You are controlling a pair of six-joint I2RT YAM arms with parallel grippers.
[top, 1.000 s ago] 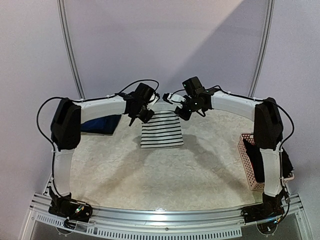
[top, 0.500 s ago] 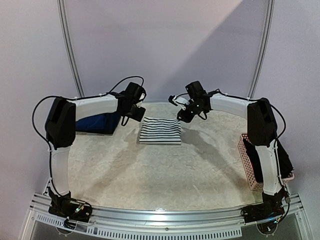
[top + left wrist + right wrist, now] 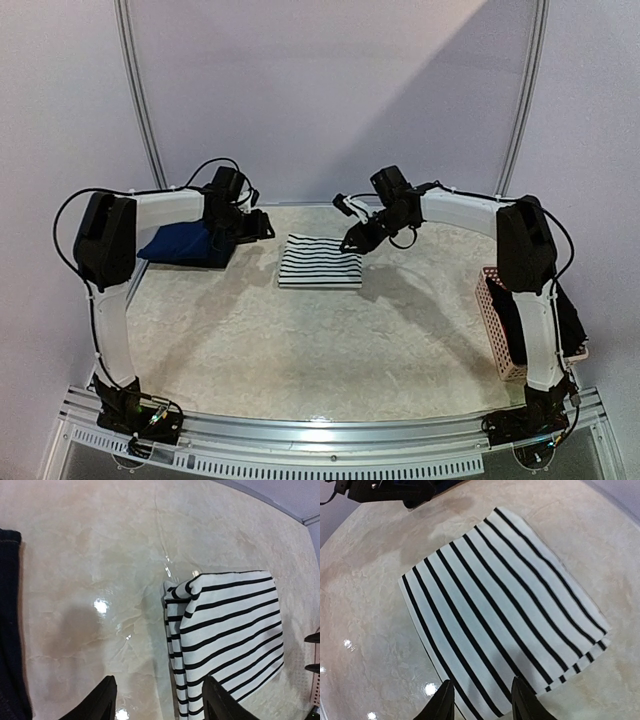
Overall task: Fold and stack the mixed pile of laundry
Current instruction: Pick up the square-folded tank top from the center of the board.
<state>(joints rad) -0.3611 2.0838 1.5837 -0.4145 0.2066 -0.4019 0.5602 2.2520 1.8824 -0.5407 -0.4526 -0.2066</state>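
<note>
The black-and-white striped tank top [image 3: 320,262] lies folded into a flat rectangle at the back middle of the table, also seen in the left wrist view [image 3: 225,635] and the right wrist view [image 3: 505,610]. My left gripper [image 3: 264,225] hovers open just left of it, its fingers [image 3: 107,700] empty over bare table. My right gripper [image 3: 351,243] hangs open above the top's right corner, nothing between its fingers [image 3: 445,702]. A navy piece [image 3: 185,245] lies folded at the far left, under my left arm.
A pink slotted basket [image 3: 494,315] stands at the table's right edge beside my right arm, with dark clothing [image 3: 520,330] inside. The navy piece's edge [image 3: 10,630] shows at the left of the left wrist view. A straight edge rims the back.
Both grippers opened and let go of the striped top, which dropped from hanging to lying folded flat. The left arm drew back leftward; the right gripper sank toward the top's right corner.
</note>
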